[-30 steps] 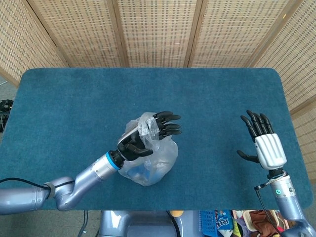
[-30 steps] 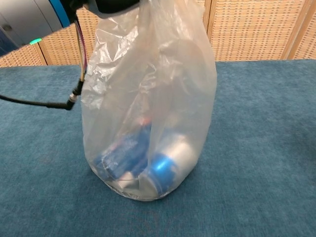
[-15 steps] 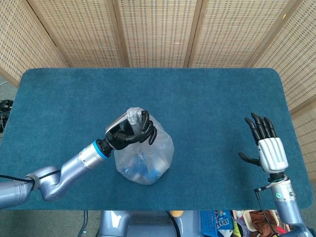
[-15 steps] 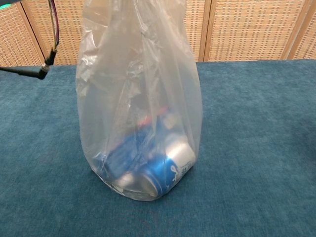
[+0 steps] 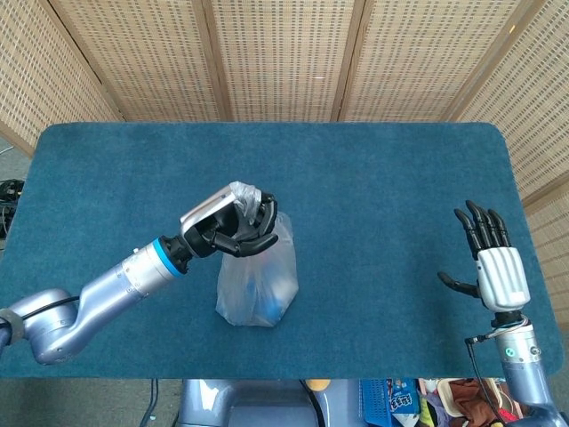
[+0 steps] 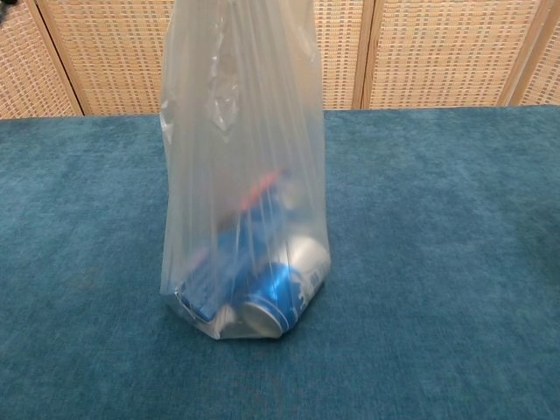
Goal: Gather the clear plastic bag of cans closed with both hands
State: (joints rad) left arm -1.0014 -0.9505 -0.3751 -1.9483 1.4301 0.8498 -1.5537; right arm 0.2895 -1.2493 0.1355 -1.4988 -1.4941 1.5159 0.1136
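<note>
**Bag neck bunched in one hand, other hand left idle**

The clear plastic bag point(image 5: 258, 285) was seen standing near the middle of the blue tabletop point(image 5: 373, 187), stretched tall, with blue cans point(image 6: 262, 293) piled at its bottom. Its gathered top was clenched in the left hand point(image 5: 233, 227), fingers wrapped tight. The right hand point(image 5: 493, 262) was held way off at 3 o'clock, fingers spread, nothing in it.

Silver tubular arms; left hand point(image 5: 229, 227) black-fingered with blue wrist ring; right hand point(image 5: 494, 267) white-backed, black fingers, green wrist light.
</note>
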